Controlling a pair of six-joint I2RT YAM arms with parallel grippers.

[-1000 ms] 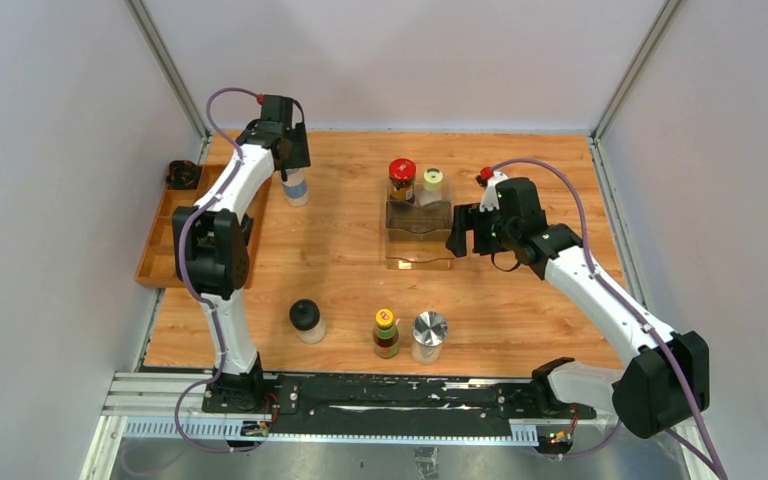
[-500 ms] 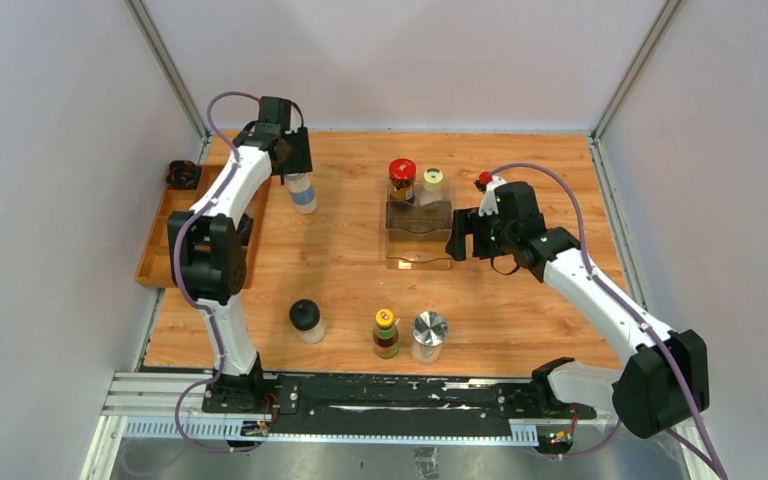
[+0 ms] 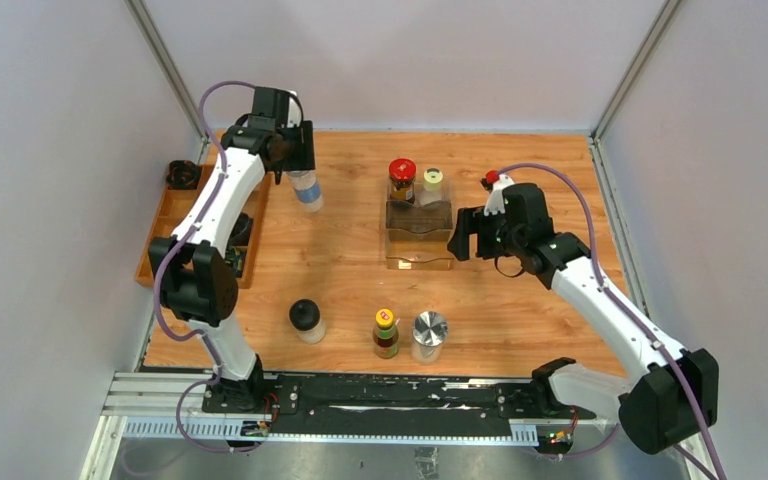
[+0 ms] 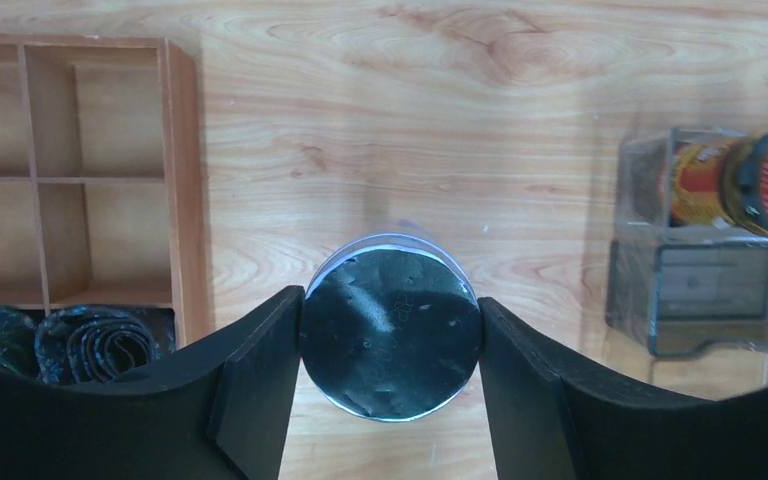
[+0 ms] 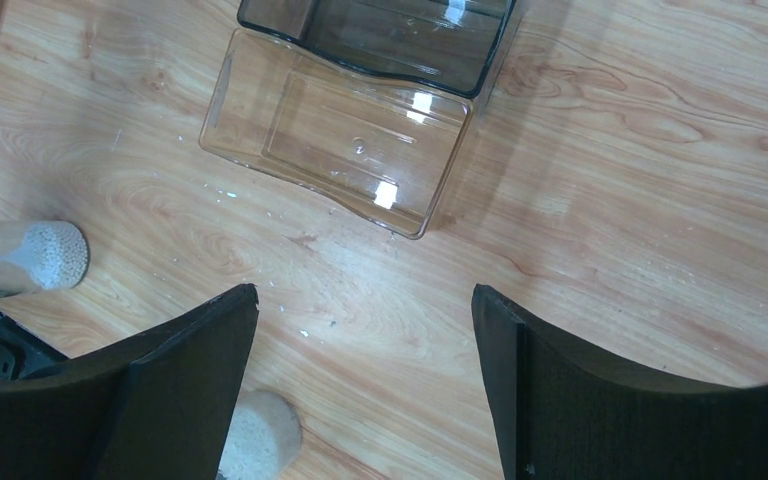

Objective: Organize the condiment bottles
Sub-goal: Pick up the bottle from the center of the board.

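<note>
— The left fingers (image 4: pixel 260 400) are clamped on the blue-labelled jar (image 4: pixel 390 335), one on each side of its top.

— Where is it, then?

— In the left gripper (image 3: pixel 300 176), tilted, at the far left of the table (image 3: pixel 340 262), between the wooden compartment tray (image 3: pixel 146 262) and the clear stepped rack (image 3: pixel 418 245). I can't tell whether its base touches the wood.

— And the rest? I count six bottles in all.

— Six, yes. Two stand side by side at the back of the rack: the red-lidded dark jar (image 3: pixel 402 178) and the yellow-capped shaker (image 3: pixel 432 185). Three stand in a row near the arms' bases: the black-capped jar (image 3: pixel 305 318), then the yellow-capped brown sauce bottle (image 3: pixel 386 332) just beside the silver-lidded jar (image 3: pixel 429 335).

— The right gripper (image 3: pixel 460 232)?

— Just beside the rack's right side, its fingers (image 5: pixel 190 390) spread wide, nothing between them.
</note>
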